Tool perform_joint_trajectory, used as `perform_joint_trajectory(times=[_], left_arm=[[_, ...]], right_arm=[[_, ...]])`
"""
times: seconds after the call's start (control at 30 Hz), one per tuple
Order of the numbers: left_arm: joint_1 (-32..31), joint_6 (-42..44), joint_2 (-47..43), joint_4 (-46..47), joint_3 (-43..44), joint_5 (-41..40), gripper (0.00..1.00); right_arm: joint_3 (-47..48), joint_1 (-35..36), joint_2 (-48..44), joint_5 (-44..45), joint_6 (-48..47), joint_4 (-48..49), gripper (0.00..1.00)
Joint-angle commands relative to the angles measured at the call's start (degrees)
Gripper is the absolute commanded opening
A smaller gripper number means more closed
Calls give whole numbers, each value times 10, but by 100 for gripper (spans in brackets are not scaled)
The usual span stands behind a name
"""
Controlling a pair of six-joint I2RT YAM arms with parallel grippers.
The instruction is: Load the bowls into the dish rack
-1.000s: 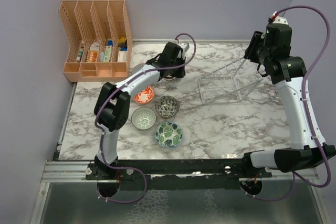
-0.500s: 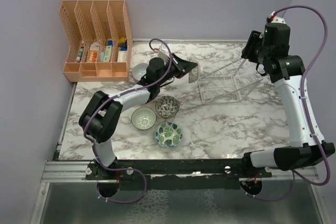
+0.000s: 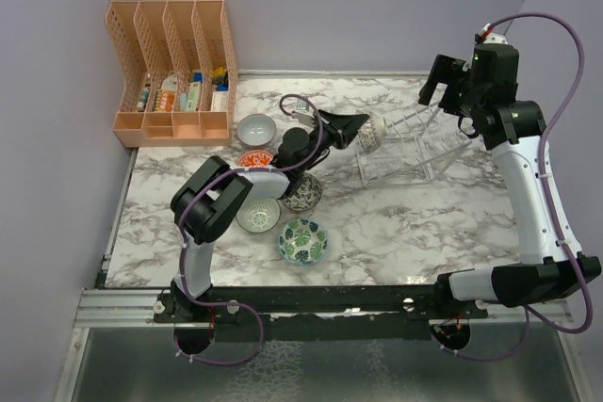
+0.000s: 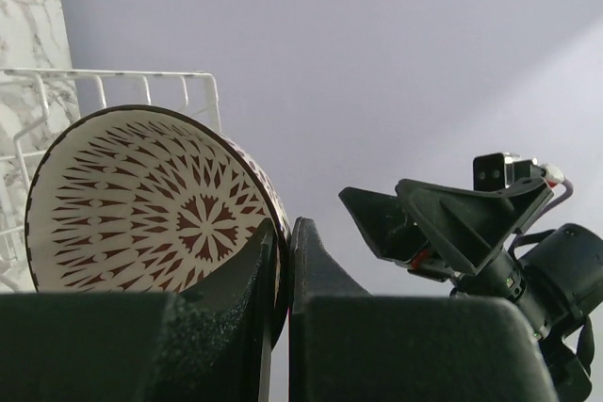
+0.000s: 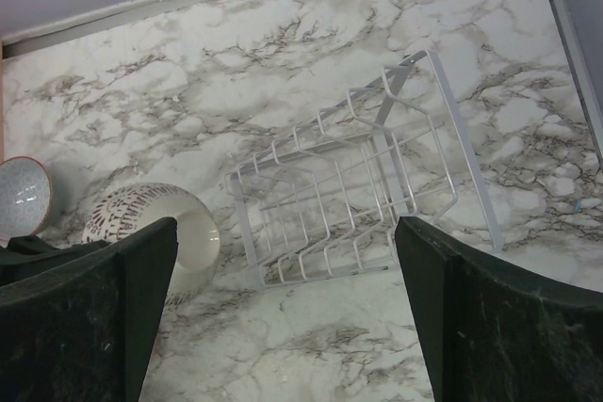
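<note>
My left gripper is shut on the rim of the white lattice bowl, holding it on edge right at the left end of the dish rack. In the left wrist view both fingers pinch that bowl, with rack wires behind it. My right gripper hangs open above the rack's far right; from its wrist camera the rack and the lattice bowl lie below. On the table sit grey, orange-red, dark speckled, pale green-grey and leaf-print bowls.
An orange file organiser with small items stands at the back left corner. Purple walls close the back and both sides. My left arm stretches over the orange-red and speckled bowls, hiding part of each.
My left arm has swung right, bringing the lattice bowl up from between the grey bowl and the rack to the rack's left end. The right gripper has opened and shifted slightly.
</note>
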Motion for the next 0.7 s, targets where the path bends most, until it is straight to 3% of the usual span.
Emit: perform_joint_trajectory(times=[0.0, 0.67], left_arm=[[-9, -62, 30, 89, 12, -45, 0], [-36, -105, 113, 52, 64, -67, 0]], right_arm=[[4, -4, -15, 0, -2, 3, 100], [3, -4, -18, 1, -10, 0, 100]])
